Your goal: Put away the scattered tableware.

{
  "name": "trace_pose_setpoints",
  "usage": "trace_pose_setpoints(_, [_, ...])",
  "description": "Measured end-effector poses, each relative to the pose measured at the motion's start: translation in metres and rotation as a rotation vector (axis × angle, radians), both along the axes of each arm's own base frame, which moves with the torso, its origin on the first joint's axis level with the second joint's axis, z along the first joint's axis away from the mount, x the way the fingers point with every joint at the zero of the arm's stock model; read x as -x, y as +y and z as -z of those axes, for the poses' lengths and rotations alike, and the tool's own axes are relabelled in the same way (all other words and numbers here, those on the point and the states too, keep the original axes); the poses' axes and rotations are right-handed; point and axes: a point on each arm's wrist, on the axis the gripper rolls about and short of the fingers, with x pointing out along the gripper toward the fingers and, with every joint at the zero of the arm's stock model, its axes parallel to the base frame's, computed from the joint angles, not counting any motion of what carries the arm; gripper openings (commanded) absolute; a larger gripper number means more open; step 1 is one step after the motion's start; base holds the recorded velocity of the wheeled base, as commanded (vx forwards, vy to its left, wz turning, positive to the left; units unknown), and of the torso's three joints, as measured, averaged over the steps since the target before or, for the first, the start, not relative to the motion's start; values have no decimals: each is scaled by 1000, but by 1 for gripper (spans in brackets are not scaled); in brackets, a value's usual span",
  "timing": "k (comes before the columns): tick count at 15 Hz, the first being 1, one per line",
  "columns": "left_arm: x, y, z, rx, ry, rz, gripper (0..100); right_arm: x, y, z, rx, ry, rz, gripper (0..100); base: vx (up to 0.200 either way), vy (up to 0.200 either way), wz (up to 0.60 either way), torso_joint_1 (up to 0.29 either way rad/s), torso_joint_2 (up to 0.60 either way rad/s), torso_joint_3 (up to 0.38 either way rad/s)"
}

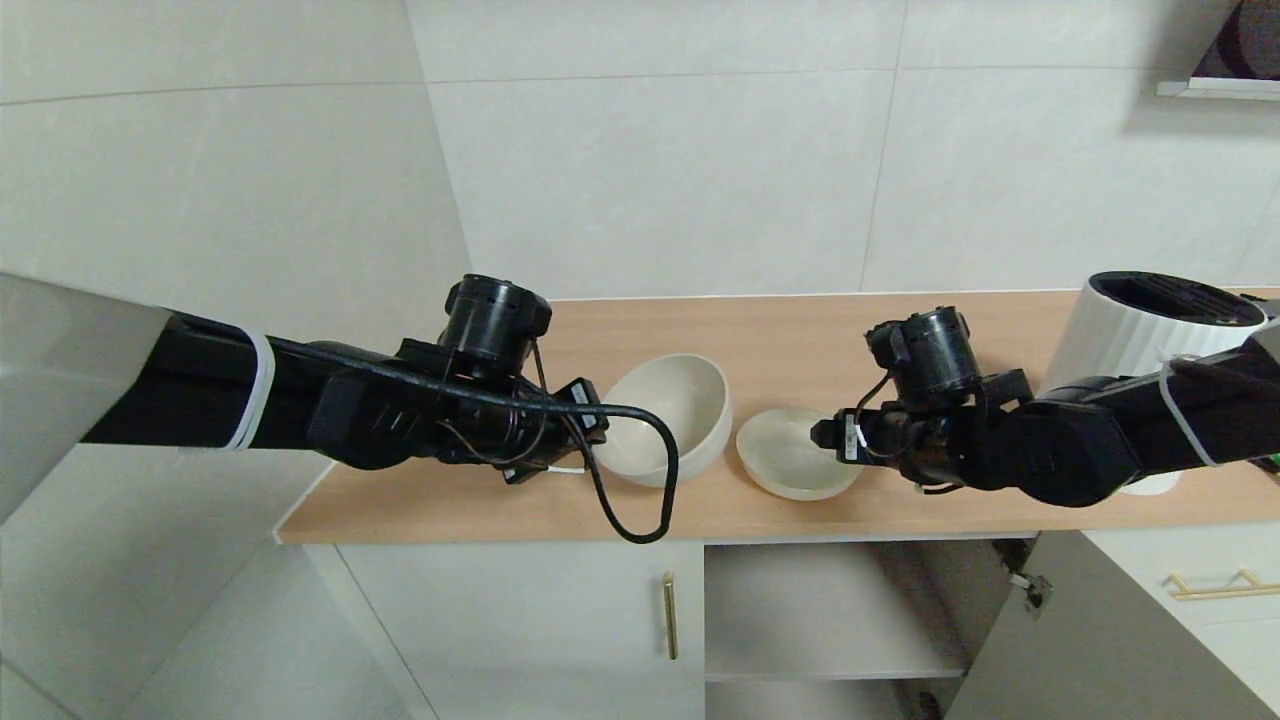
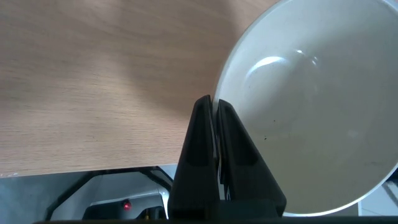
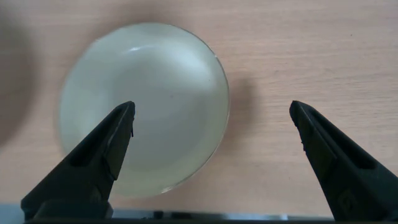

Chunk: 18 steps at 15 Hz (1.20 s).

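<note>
A large cream bowl is tilted on the wooden counter, its opening turned toward my left arm. My left gripper is shut on that bowl's rim, one finger inside and one outside. To its right a smaller, shallow cream bowl sits upright near the counter's front edge. My right gripper hangs open just above the small bowl's right side, with nothing between its fingers.
A white ribbed container stands at the counter's right end behind my right arm. Below the counter, a cabinet is open with a bare shelf, its door swung out to the right. Tiled wall lies behind.
</note>
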Motion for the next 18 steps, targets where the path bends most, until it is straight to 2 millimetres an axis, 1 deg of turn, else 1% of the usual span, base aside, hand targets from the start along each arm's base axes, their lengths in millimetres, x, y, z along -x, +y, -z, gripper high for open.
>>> trace_pose_setpoints(4, [0, 0, 0, 0, 0, -1, 0, -13, -5, 13, 14, 24, 29, 100, 0, 0, 0, 0, 0, 0])
trace_pose_setpoints(9, [0, 0, 0, -1, 1, -1, 0, -16, -5, 20, 19, 40, 32, 100, 0, 0, 0, 0, 0, 0])
trace_pose_setpoints(10, [0, 0, 0, -1, 1, -2, 0, -16, -5, 21, 20, 40, 32, 0, 0, 0, 0, 0, 0, 0])
trace_pose_setpoints(18, [0, 0, 0, -1, 2, -1, 0, -15, -5, 19, 12, 39, 29, 0, 0, 0, 0, 0, 0, 0])
